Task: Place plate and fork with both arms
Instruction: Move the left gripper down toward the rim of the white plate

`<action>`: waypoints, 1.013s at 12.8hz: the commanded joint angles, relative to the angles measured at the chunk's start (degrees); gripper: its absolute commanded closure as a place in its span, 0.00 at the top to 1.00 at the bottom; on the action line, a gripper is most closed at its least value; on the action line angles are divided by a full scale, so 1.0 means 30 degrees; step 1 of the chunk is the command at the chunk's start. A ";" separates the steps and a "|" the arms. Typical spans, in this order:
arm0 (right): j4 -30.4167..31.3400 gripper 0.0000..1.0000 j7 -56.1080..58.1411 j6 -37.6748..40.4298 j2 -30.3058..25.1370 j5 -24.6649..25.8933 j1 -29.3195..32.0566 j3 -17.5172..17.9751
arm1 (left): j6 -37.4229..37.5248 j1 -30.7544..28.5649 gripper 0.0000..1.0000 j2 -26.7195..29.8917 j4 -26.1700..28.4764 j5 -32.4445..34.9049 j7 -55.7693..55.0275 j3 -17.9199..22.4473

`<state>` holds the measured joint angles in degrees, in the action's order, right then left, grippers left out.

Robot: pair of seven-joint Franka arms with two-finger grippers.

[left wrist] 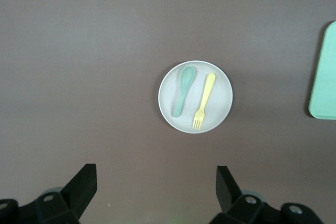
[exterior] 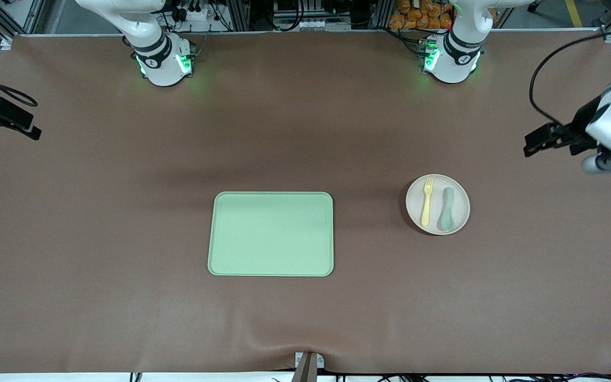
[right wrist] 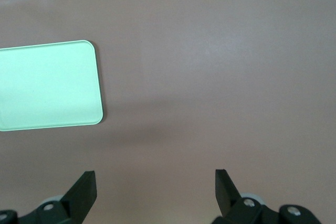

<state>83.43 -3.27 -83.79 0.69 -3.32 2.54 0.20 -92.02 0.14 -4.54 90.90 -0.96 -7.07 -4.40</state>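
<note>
**Two utensils lying on the plate, both grippers hanging open over bare table**

Two utensils are lying side by side on the plate, which is sitting on the brown table toward the left arm's end. The fork, pale yellow, is lying lengthwise with its tines pointing toward the robots' bases. The grey-green spoon is resting just beside it, on the side toward the left arm's end, and the two are running roughly parallel without touching.

Beside the plate, toward the middle of the table and well apart from it, the light-green tray is lying flat with nothing on it.

In the left wrist view the plate is showing between and ahead of the left gripper, with a band of bare table separating them. The left gripper's fingers are spread wide and are holding nothing. In the front view this gripper is hanging in the air over the table's edge at the left arm's end, well apart from the plate.

The right gripper is hovering over bare table with its fingers likewise spread wide and empty; the tray's corner is showing near it. In the front view it is reaching in at the right arm's end of the table.
</note>
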 commanded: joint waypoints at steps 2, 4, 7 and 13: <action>-0.0388 1.00 0.0180 0.0275 0.0210 -0.0360 0.0588 0.0284 | -0.4265 -0.0310 1.00 -0.0241 0.3877 0.0203 0.0507 -0.0115; -0.0388 1.00 0.0180 0.0275 0.0210 -0.0330 0.0589 0.0284 | -0.6494 -0.0544 1.00 -0.1409 0.5026 0.0116 0.1648 -0.0144; -0.0359 1.00 0.0151 0.0304 0.0210 -0.0330 0.0530 0.0284 | -0.9571 -0.0516 1.00 -0.2352 0.6985 0.0027 0.1885 -0.0202; -0.0359 1.00 0.0210 0.0304 0.0239 -0.0360 0.0501 0.0313 | -1.3213 -0.0838 0.96 -0.5482 0.8136 -0.0060 0.3086 -0.0261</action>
<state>83.46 -3.27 -83.67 0.79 -3.32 2.64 0.15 -129.94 -1.34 -18.84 115.45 -0.96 0.59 -4.48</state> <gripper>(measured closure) 0.000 0.000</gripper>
